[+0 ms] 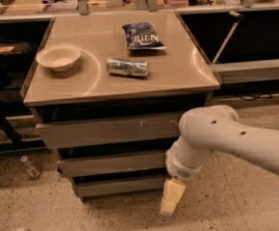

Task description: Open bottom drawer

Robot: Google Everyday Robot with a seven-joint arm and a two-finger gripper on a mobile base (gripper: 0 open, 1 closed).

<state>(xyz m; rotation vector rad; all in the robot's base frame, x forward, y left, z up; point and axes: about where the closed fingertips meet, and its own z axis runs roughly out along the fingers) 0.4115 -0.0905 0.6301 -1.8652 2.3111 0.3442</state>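
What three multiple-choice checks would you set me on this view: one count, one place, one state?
1. How many things lie on the cabinet top?
A. Two
B. Three
C. Five

2. Where is the gripper?
A. Low, in front of the right end of the bottom drawer
B. Above the cabinet top
C. On the floor at the far left

3. How does the bottom drawer stand?
A. Pulled far out, tray showing
B. Pushed in, only its front showing
C. Taken out, lying on the floor

Key:
1 B: a bowl, a can and a chip bag are there.
2 A: the gripper points down beside that drawer's right end.
3 B: none of the drawer's inside is visible.
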